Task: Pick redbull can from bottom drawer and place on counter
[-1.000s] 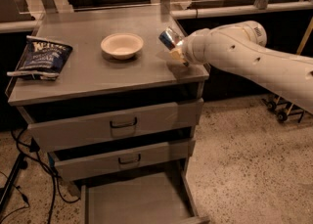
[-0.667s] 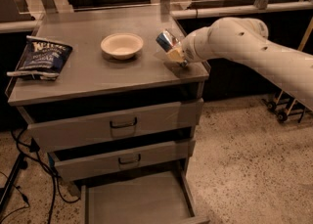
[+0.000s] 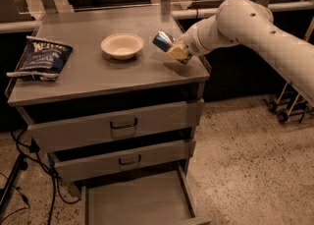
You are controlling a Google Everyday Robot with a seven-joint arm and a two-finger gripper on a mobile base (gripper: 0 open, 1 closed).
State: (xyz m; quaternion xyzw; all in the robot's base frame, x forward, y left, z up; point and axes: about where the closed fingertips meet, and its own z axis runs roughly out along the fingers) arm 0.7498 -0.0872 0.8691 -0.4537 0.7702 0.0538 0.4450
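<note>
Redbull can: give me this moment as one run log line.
gripper: shut on redbull can, over counter right side | can: tilted, right of bowl | bottom drawer: open | placement: not yet done

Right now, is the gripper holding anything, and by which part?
The gripper, over the right side of the counter, holds the redbull can tilted, jaws closed on its lower end.

Warm, dim light fell from overhead onto the tabletop [image 3: 88,74], with a pale sheen toward 12 o'clock. The jaws at 2 o'clock (clamped on the tilted redbull can [image 3: 163,41]) threw a soft shadow below; the drawer recesses [image 3: 98,105] lay dark.
</note>
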